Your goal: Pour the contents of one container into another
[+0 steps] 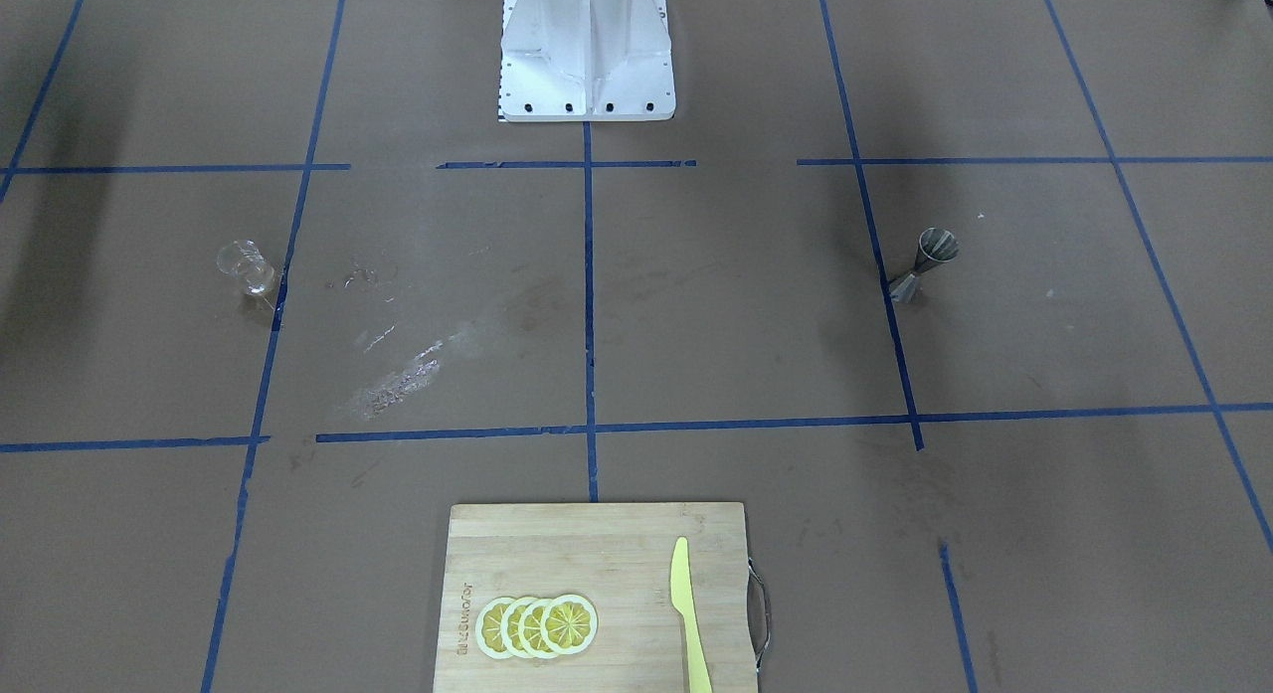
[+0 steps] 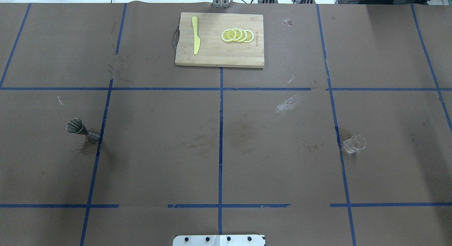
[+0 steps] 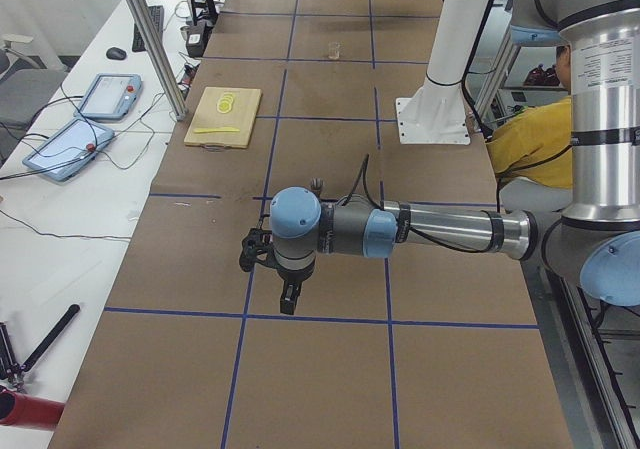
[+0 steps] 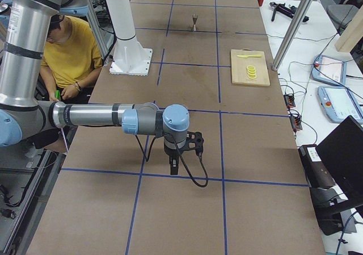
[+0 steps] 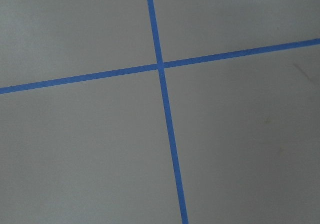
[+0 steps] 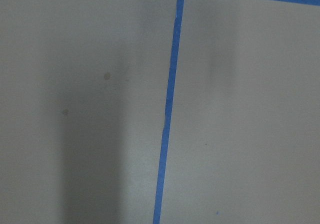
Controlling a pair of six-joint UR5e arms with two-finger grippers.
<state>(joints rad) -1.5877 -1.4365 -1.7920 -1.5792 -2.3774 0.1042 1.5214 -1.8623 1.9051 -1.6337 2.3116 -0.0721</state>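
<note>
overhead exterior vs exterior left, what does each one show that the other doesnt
Only the overhead exterior shows the whitish scuff, which I cannot make out in the other view; it shows no arm. Only exterior left shows the left arm stretched out with the left gripper pointing down, a person in yellow and two tablets. Both show the glass cup, the jigger, and the cutting board with the knife and lemon slices.

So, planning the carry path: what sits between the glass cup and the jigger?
Only scuffed brown paper and blue tape lines lie between the glass cup and the jigger, as the overhead view shows.
</note>
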